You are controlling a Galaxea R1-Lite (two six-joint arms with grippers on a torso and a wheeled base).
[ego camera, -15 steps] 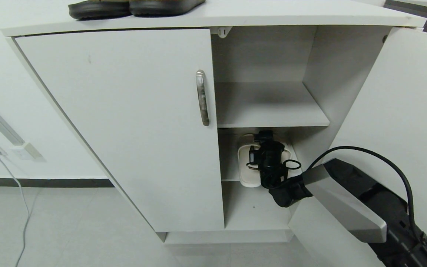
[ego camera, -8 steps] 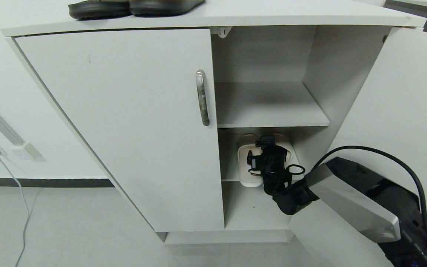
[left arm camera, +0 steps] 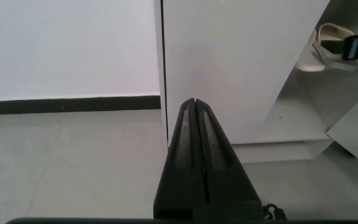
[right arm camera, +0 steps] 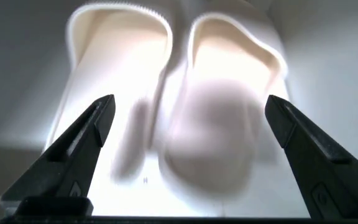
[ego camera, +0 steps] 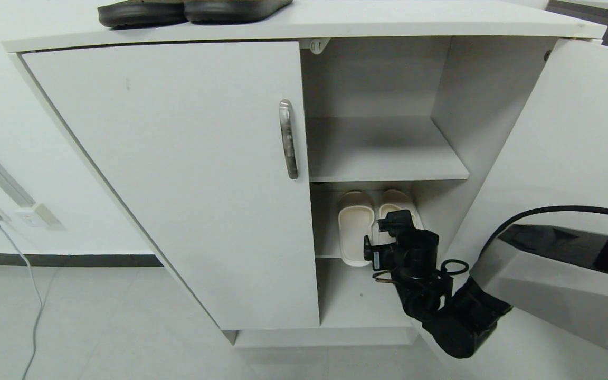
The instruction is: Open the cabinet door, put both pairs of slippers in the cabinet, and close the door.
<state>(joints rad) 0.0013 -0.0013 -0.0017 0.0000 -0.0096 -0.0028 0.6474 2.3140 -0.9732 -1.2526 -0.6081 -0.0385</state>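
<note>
So the white slippers (ego camera: pixel 355 232) sit on the low shelf, lower centre. The right gripper (right arm camera: pixel 189 102) gapes wide, empty, just before them; the left gripper (left arm camera: pixel 194 106) is pinched shut, empty. Risk: the arm could clip the open door (ego camera: pixel 573 132), or the dark slippers (ego camera: pixel 188 10) upper left get forgotten.

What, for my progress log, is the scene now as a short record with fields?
right door: open
left door: shut
white slippers: side by side on the lower shelf inside the cabinet
dark slippers: on top of the cabinet
right gripper: open, in front of the white slippers, holding nothing
left gripper: shut, low, facing the left door
left to do: dark slippers in, right door closed
</note>
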